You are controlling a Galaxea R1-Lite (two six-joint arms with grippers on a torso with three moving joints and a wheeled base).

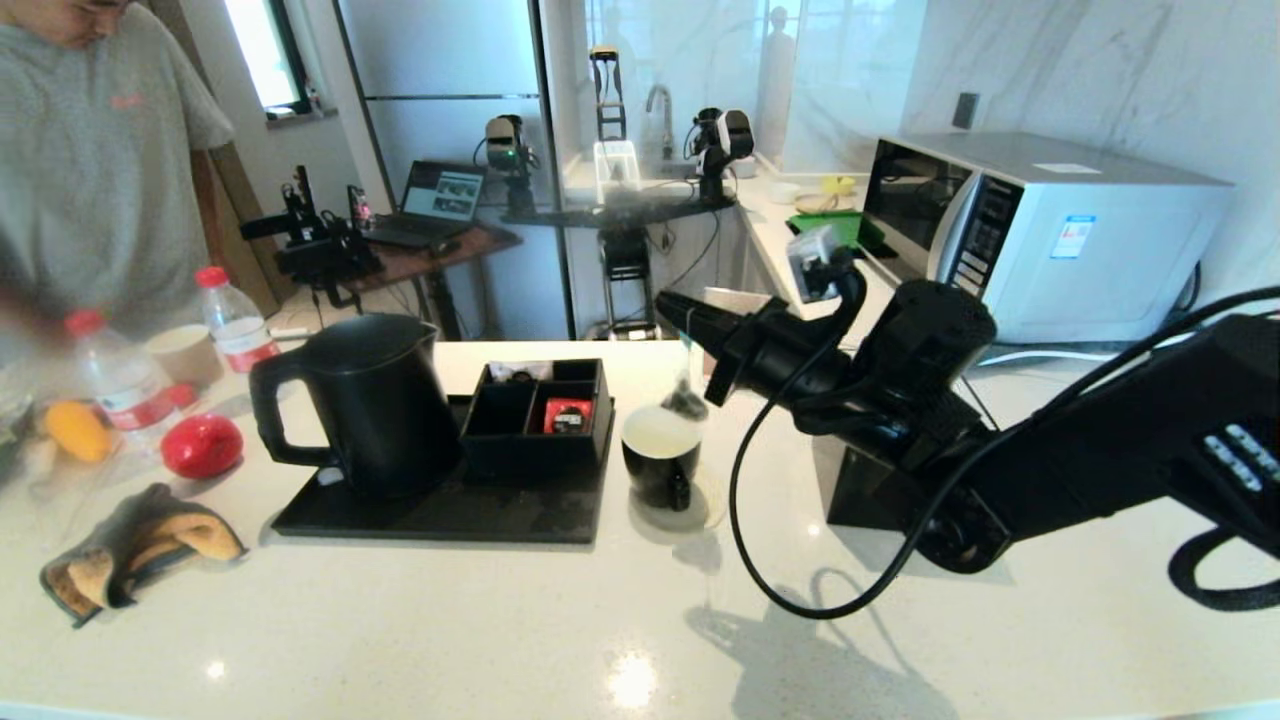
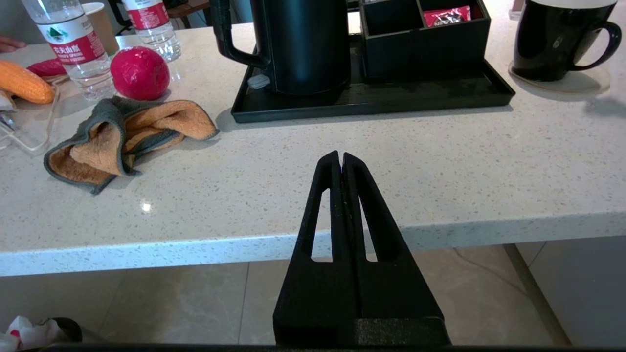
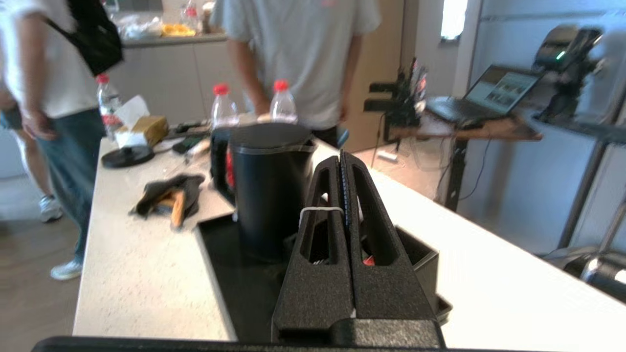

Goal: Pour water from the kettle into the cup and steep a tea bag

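Observation:
The tall black kettle (image 1: 370,400) stands on the left of a black tray (image 1: 440,510). Right of the tray sits the small black cup (image 1: 662,465) with a white inside. The tea bag (image 1: 686,402) hangs on its string right over the cup's far rim. My right gripper (image 1: 665,300) is above the cup and shut on the bag's tag; the blue tag (image 3: 344,190) shows between the fingers and the white string (image 3: 320,209) crosses one finger. My left gripper (image 2: 341,156) is shut on nothing, low beyond the counter's front edge, out of the head view.
A black divided box (image 1: 535,415) with a red packet (image 1: 568,415) sits on the tray. At the left are a cloth (image 1: 135,545), a red ball (image 1: 202,445), two water bottles (image 1: 235,320), a paper cup (image 1: 185,352) and a person (image 1: 90,150). A microwave (image 1: 1040,230) stands back right.

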